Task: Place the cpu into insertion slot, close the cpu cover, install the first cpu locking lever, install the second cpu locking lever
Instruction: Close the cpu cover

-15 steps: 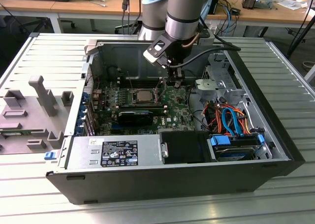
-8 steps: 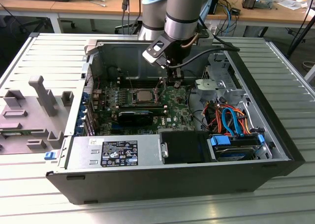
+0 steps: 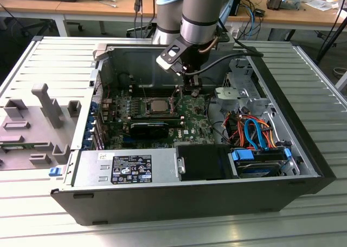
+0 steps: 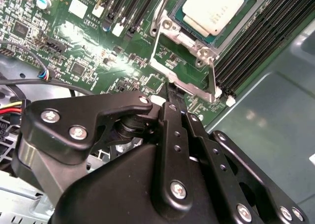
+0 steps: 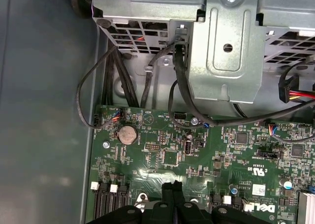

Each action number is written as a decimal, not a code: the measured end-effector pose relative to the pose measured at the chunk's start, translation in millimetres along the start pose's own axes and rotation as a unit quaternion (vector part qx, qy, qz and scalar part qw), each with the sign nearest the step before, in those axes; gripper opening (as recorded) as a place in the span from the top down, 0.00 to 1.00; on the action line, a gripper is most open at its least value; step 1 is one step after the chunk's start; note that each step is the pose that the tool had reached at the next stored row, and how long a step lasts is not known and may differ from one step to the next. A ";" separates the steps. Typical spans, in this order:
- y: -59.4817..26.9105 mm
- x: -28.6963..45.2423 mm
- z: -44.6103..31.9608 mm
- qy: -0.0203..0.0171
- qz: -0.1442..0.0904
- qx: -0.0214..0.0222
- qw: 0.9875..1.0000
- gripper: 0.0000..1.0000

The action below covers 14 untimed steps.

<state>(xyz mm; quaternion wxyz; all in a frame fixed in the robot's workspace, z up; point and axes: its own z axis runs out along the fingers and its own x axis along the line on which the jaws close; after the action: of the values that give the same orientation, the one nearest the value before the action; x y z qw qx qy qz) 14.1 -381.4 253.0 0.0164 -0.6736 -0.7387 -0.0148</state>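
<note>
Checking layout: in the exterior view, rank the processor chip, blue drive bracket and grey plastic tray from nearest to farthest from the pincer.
1. Processor chip, in its socket, just toward the exterior view's left of the pincer.
2. Blue drive bracket, inside the case, toward the exterior view's right.
3. Grey plastic tray, outside the case, far to the exterior view's left.

The cpu [image 4: 215, 8] sits pale-topped in the insertion slot [image 4: 167, 29] of the green motherboard [image 4: 98, 47]. The cpu cover [image 4: 158, 61] stands tilted open beside it. The black hand [image 4: 170, 88] points its tip at the cover's near edge.
</note>
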 end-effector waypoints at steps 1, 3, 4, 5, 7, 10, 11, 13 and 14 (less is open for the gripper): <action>-2.3 0.2 0.0 0.000 0.000 0.000 1.000 0.89; -5.9 0.5 0.1 0.000 0.000 0.000 1.000 0.89; -7.5 0.7 0.1 0.000 0.000 0.000 1.000 0.89; -8.7 0.8 0.1 0.000 0.000 0.000 1.000 0.89; -9.9 0.9 0.1 0.000 0.000 0.000 1.000 0.89; -10.3 1.0 0.1 0.000 0.000 0.000 1.000 0.89; -10.3 1.0 0.1 0.000 0.000 0.000 1.000 0.89; -10.4 1.0 0.1 0.000 0.000 0.000 1.000 0.89; -10.5 1.0 0.1 0.000 0.000 0.000 1.000 0.89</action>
<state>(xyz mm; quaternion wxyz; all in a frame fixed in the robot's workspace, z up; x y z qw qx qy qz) 3.5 -381.4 252.9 0.0163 -0.6736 -0.7387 -0.0147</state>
